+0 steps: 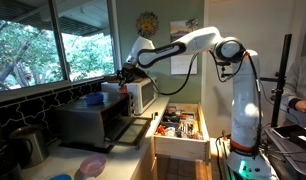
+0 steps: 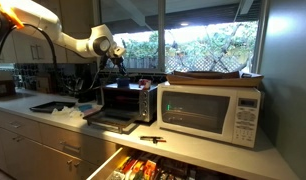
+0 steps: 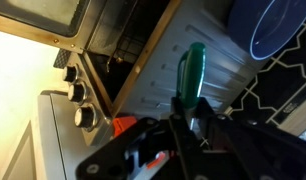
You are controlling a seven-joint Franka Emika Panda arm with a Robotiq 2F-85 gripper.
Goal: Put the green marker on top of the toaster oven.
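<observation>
The end effector (image 3: 193,115), seemingly clamped on the green marker (image 3: 194,68) held end-down over the toaster oven (image 3: 158,75), could on release let it topple and roll off the ribbed top.

No lettering, brand or number is legible on the toaster oven (image 2: 123,100) or the white microwave (image 2: 208,112) beside it.

Glossy green marker (image 3: 195,68), ribbed metal toaster oven (image 3: 215,40)

Green marker (image 3: 193,68), silver-grey toaster oven (image 2: 128,100), white microwave (image 2: 208,115), dark blue dish (image 3: 281,30).
</observation>
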